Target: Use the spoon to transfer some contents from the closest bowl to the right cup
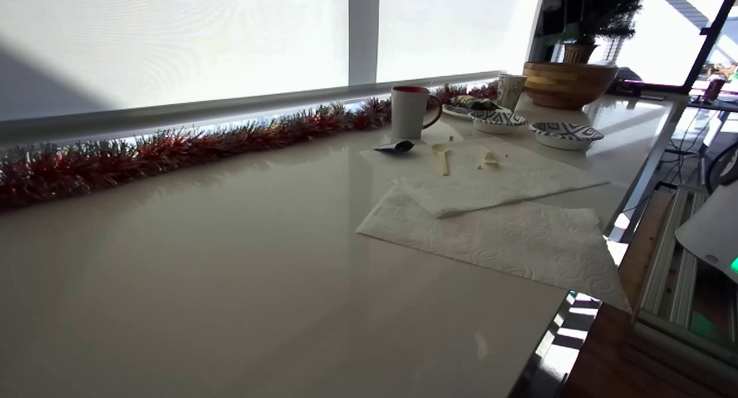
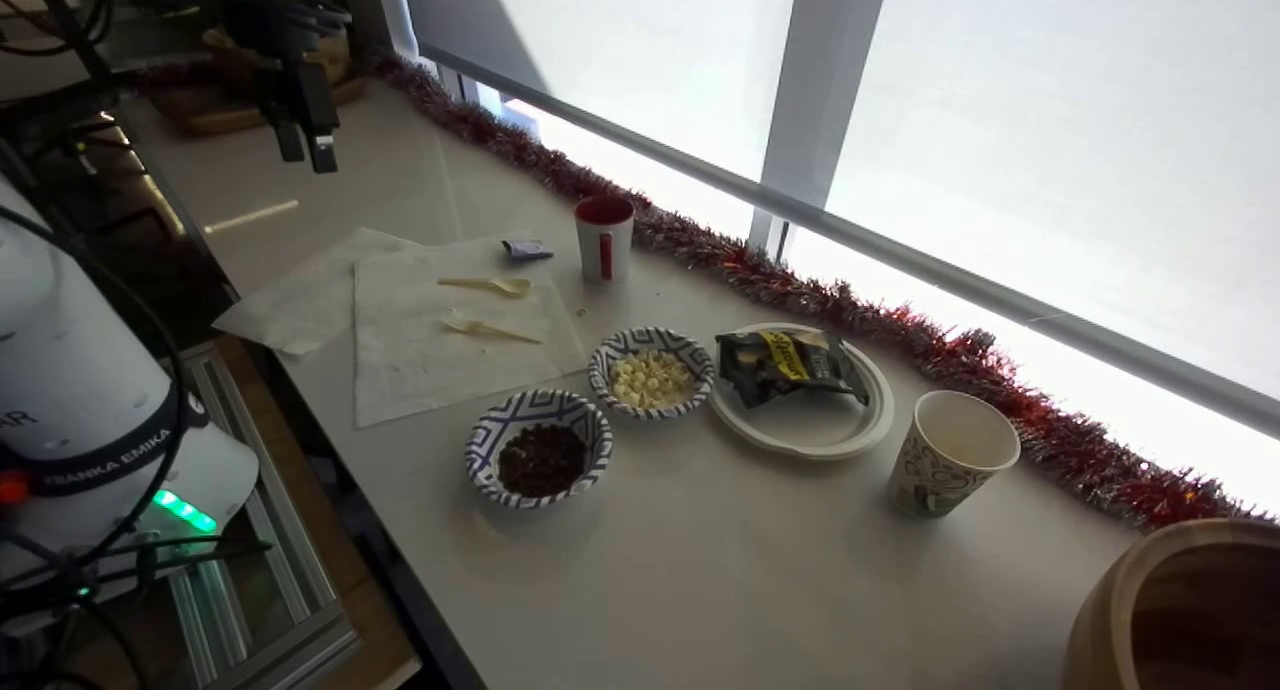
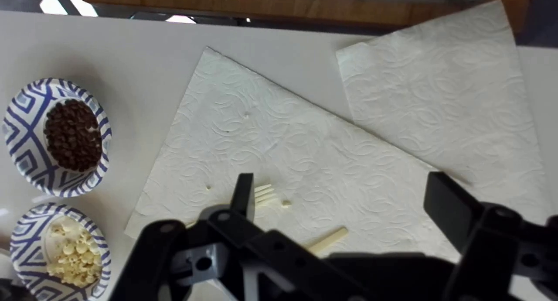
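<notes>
Black fingers (image 3: 449,205), mine, stand wide and empty; the cream spoon (image 2: 505,286) lies on the paper towel (image 2: 400,360) beside a fork (image 2: 490,329). I judge the step pre-grasp: next, I should align over the spoon's handle (image 2: 462,282), descend, close.

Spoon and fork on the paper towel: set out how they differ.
The spoon ends in a rounded scoop, while the fork ends in tines.
The spoon's scoop is at its end nearer the mug; the fork's tines are at its end farther from the mug.
The fork lies closer to the bowl of dark pieces than the spoon does.
Both are pale yellow and lie on the same paper towel.
</notes>
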You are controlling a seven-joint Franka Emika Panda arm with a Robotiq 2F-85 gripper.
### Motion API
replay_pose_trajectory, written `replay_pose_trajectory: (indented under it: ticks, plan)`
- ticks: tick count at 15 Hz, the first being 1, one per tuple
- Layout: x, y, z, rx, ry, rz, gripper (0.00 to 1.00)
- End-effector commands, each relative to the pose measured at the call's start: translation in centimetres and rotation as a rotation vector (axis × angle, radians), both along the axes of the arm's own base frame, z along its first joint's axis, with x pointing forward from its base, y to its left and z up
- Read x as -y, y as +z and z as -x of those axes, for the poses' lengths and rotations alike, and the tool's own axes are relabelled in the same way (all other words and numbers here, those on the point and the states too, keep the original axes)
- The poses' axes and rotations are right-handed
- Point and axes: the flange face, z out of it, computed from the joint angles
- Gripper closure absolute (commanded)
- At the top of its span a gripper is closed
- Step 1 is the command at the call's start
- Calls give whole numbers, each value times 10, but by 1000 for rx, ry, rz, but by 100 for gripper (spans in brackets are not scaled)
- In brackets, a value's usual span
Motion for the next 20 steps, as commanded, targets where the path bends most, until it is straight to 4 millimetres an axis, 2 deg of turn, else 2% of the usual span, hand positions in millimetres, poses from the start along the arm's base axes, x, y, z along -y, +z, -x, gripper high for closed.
replay_pose_trajectory:
  ticks: [1,5,11,15,18,19,20]
  plan:
    - [-3,-32,-45,-38,-194,-11,0]
    - [7,-67,-87,-112,-370,-34,0]
    - [53,-110,-134,-274,-573,-118,0]
    - [69,-130,-145,-366,-723,-240,0]
    - [57,-137,-153,-381,-836,-357,0]
    - [55,-141,-154,-373,-859,-367,0]
    - [60,-138,-147,-374,-811,-321,0]
